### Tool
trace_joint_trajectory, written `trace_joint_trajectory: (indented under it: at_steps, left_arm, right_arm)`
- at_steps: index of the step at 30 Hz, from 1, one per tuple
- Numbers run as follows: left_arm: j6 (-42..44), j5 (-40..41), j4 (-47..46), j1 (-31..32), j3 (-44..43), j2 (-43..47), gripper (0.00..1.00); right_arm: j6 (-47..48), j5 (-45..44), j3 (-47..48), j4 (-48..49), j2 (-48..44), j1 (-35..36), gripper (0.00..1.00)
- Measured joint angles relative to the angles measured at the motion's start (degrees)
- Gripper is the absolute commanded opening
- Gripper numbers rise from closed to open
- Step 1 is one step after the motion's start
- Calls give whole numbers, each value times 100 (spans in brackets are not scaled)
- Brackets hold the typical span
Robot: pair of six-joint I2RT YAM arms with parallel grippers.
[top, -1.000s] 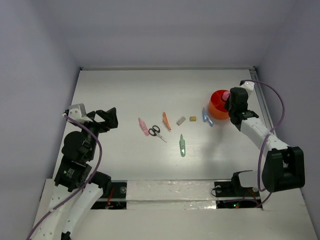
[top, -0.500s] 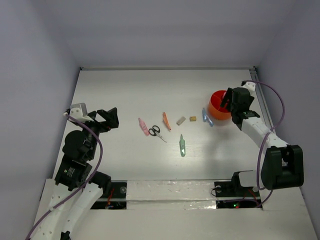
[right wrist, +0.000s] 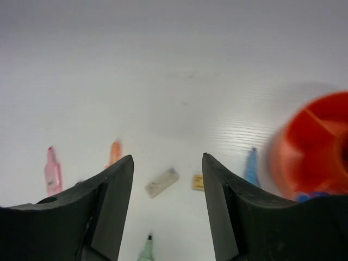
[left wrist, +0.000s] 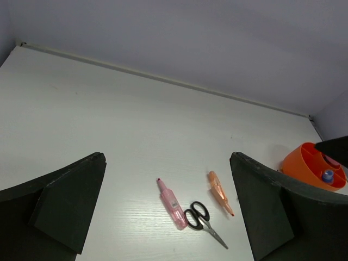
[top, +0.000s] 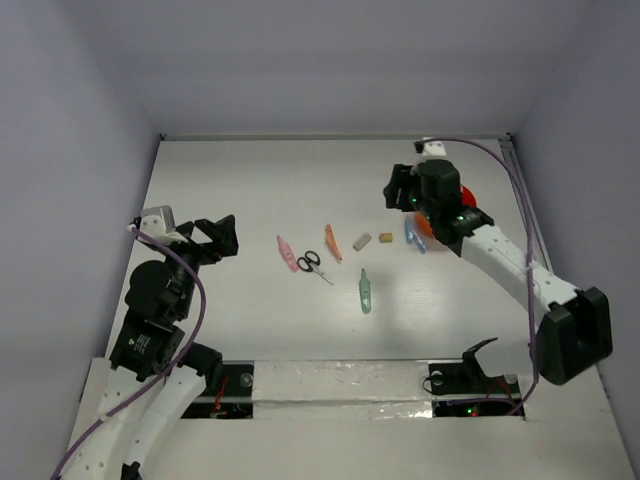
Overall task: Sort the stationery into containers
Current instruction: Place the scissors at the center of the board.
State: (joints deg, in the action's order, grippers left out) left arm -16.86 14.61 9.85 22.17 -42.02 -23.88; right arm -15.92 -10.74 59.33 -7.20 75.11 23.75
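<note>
We see a white table (top: 240,180) with a faint wood grain, closed in by plain lavender-grey walls (top: 330,60) at the back and on both sides. Along its near edge runs a white padded strip (top: 340,378) covered with shiny clear tape.

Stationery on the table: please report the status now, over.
Left gripper open, empty. Right gripper open, empty, beside bowl. Four pens, scissors, two erasers loose on table. Nothing blocking them.
</note>
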Motion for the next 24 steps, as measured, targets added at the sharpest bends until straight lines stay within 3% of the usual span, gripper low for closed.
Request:
trace_joint_trajectory:
  at_steps: [9, 15, 18, 22, 24]
  left_arm:
    - [2, -26, -17, 0, 0, 0, 99]
    - [4, -68, -20, 0, 0, 0, 99]
    - [4, -72, -22, -4, 0, 0, 99]
    - [4, -72, -22, -4, 0, 0, 99]
    - [4, -74, -24, -4, 0, 0, 99]
  right_arm:
    - [273, 190, 813, -240, 1937, 1134, 59]
    - [352, 332, 872, -402, 1963, 1318, 57]
    - [476, 535, 1172, -472, 2098, 1432, 27]
    - [608, 896, 1692, -481, 2662, 1897, 16]
    - [664, 1032, 1897, -560, 3027, 2124, 16]
